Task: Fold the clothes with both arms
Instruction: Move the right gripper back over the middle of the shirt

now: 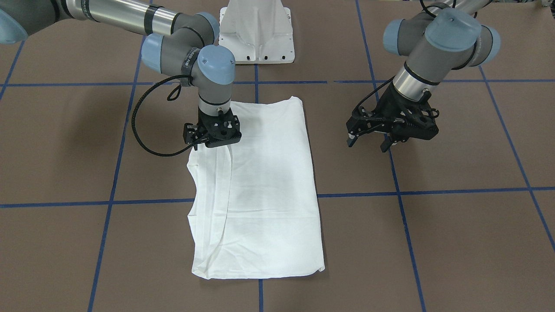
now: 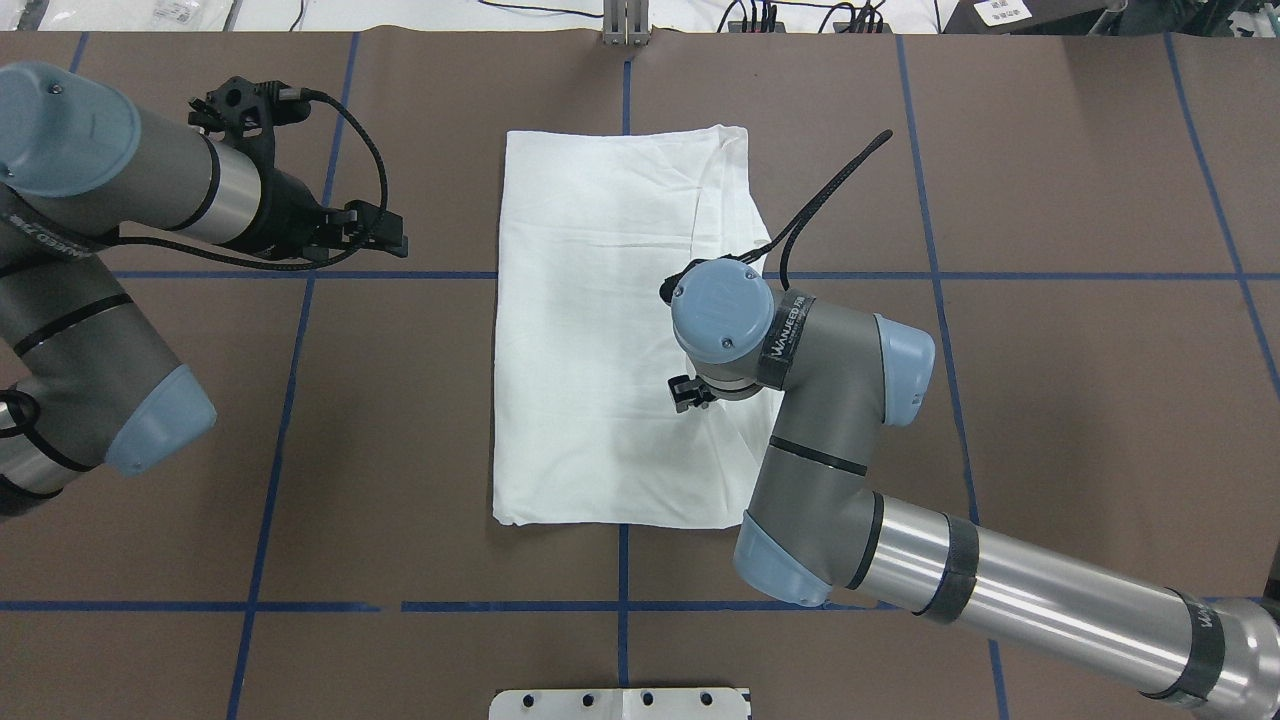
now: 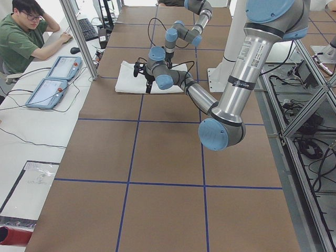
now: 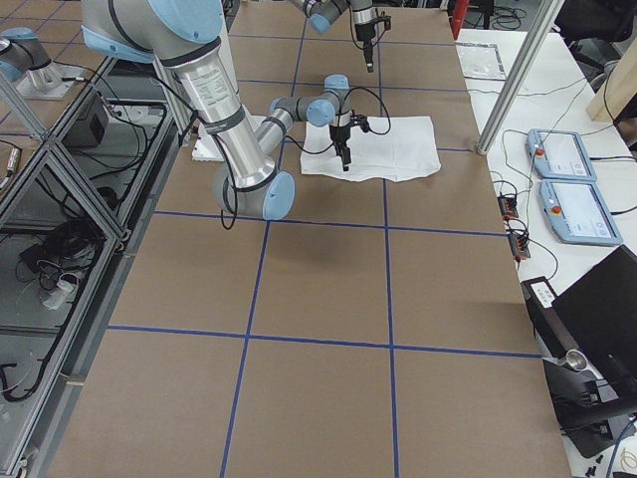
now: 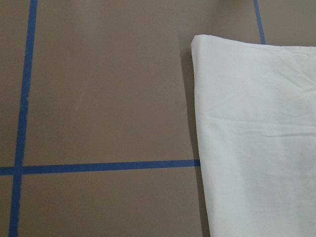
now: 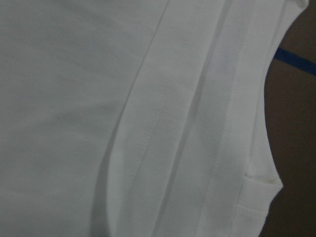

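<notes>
So far: you have the shirt (image 2: 600,330) lying flat mid-table as one long, narrow rectangle. No sleeve sticks out, so the lengthwise folds look done.
Left to do: by my judgement, the crosswise folds that shorten the rectangle. Neither short end has been turned over yet.
Left gripper (image 1: 367,144): fingers spread, holding nothing. It hangs over bare table (image 2: 400,450), well apart from the shirt's left long edge. Its wrist view shows you that edge and one corner, both flat and neat.
Shirt, left side: smooth, with a straight single fold line.
Shirt, right side: several layers are stacked here and their seams run side by side. The edge bulges and puckers a little, so expect it to need tidying.
Right gripper (image 1: 211,145): pointing straight down on that layered right edge, about halfway along, and touching the cloth. The fingers are open and are not pinching it.
Containers: none in any view, so nothing is held in one. The shirt rests directly on the table.
</notes>
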`<state>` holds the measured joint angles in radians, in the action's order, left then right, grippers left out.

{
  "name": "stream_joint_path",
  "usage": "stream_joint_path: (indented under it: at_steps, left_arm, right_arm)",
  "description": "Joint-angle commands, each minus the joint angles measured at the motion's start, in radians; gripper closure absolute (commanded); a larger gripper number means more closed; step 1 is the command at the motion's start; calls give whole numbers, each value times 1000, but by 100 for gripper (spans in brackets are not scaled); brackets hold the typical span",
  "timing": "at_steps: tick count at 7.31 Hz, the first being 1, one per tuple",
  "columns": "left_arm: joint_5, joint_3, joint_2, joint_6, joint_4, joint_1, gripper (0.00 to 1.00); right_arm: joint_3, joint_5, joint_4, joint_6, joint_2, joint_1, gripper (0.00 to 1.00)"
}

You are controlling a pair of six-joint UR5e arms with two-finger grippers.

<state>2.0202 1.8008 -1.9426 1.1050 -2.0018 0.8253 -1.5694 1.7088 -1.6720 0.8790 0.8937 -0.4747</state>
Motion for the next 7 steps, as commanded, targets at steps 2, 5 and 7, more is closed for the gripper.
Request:
stream_joint_path:
  at_steps: [2,5,7]
  left_arm:
    - [0,-6,-2,2,0,-2,0]
    - [0,-6,-6,6,0,-3,0]
    - [0,-4,-7,7,0,-3,0]
  right_arm:
    - [0,8,-15,-12,8,-34,0]
    - [-68,15,-9,-18,120,-65,0]
    - [-159,37,-56,-51,151,-96,0]
